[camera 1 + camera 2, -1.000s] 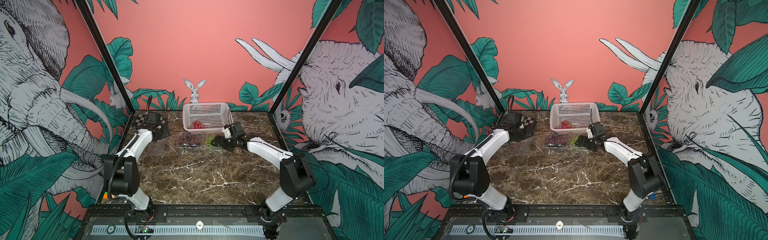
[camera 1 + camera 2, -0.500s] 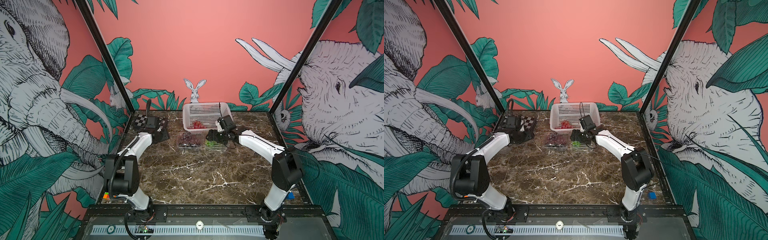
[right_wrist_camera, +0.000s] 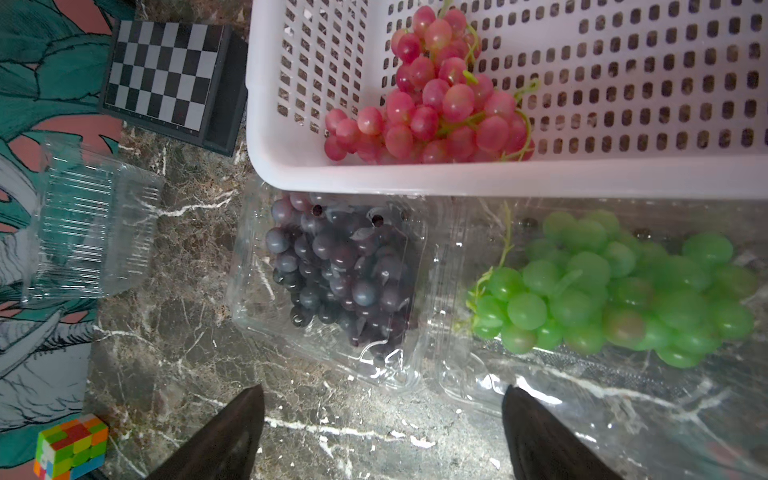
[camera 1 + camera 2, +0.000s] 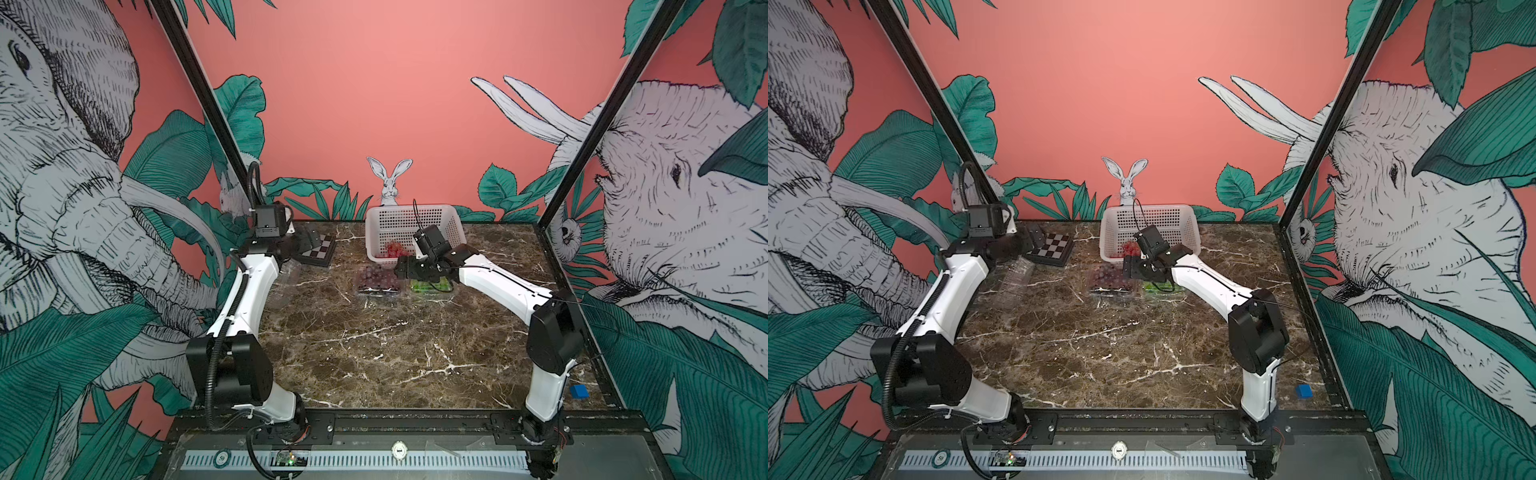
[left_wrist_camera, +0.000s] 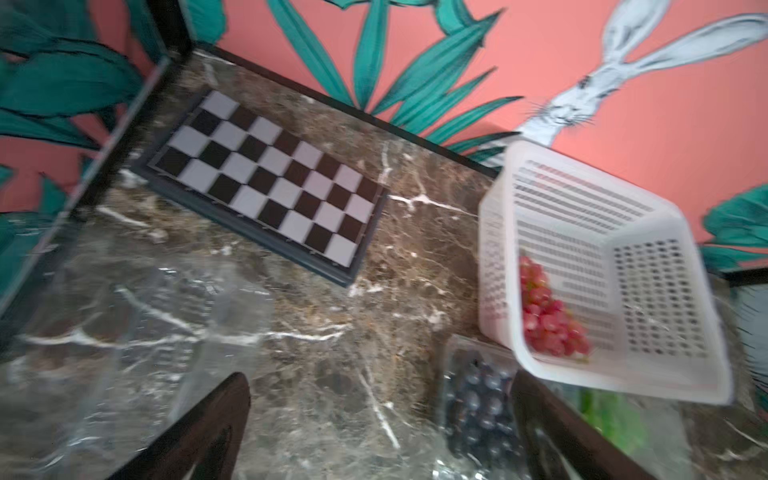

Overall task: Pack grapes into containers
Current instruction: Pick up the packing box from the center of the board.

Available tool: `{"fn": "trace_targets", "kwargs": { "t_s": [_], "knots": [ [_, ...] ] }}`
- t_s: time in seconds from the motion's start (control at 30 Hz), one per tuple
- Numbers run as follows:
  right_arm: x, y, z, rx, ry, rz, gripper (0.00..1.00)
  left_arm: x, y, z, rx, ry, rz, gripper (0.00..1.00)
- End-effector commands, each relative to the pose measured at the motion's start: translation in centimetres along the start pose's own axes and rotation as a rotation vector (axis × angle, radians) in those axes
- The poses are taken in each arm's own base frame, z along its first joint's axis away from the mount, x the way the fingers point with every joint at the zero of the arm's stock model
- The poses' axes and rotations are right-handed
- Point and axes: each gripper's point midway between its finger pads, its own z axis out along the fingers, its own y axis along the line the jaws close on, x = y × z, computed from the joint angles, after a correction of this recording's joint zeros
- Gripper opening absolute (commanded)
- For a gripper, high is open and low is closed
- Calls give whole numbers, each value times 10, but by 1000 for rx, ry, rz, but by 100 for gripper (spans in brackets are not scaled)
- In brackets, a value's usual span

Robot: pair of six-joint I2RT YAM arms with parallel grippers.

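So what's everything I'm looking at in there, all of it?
red grapes: one bunch, red, inside the basket
dark grapes: one bunch, purple-black, in a clear box in front of the basket
green grapes: one bunch, green, in a second clear box beside it
empty box: one, clear, near the chessboard
basket: one, white, perforated, back of the table
chessboard: one, black and white, back corner
puzzle cube: one, multicoloured, table edge
blue block: one, blue, by the right arm's base
table: one, brown marble
left claw: open, empty
right claw: open, empty
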Motion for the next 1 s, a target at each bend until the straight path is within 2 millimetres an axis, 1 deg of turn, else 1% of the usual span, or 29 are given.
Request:
{"fn": "trace_targets", "kwargs": {
  "t_s": [0.0,0.07,0.13,0.2,0.27,0.3,0.33,0.43,0.53,0.63,0.7,0.77,0.87,0.93,0.97],
  "knots": [
    [-7,10,-6,-22,7,-81,93,12,42,2,-159,88,80,99],
    [-10,15,-12,-32,12,-116,98,19,52,8,-199,149,125,99],
    [-11,18,-19,-40,11,-154,98,35,63,16,-234,224,149,99],
    [-8,15,-22,-34,13,-180,98,48,69,23,-246,281,152,99],
    [-4,9,-24,-18,16,-196,98,61,70,33,-233,324,143,98],
    [-2,5,-24,-12,16,-200,98,68,69,38,-217,343,134,96],
    [0,2,-23,-11,17,-202,98,75,68,44,-200,364,129,92],
    [-1,-7,-23,-8,2,-183,98,90,73,52,-203,419,117,80],
    [-3,-13,-20,-17,1,-151,98,90,75,54,-211,414,130,64],
    [-6,-17,-19,-25,6,-130,98,91,83,54,-255,427,138,57],
    [-10,-21,-21,-25,3,-119,98,97,84,57,-257,447,131,51],
    [-12,-26,-26,-13,-3,-117,98,105,83,65,-237,462,117,49],
    [-15,-36,-34,0,-16,-102,98,115,86,74,-235,502,96,36],
    [-13,-42,-37,5,-14,-89,98,117,84,77,-226,517,82,29],
    [-14,-45,-39,4,-14,-84,98,115,81,78,-215,512,75,27]
  ]
}}
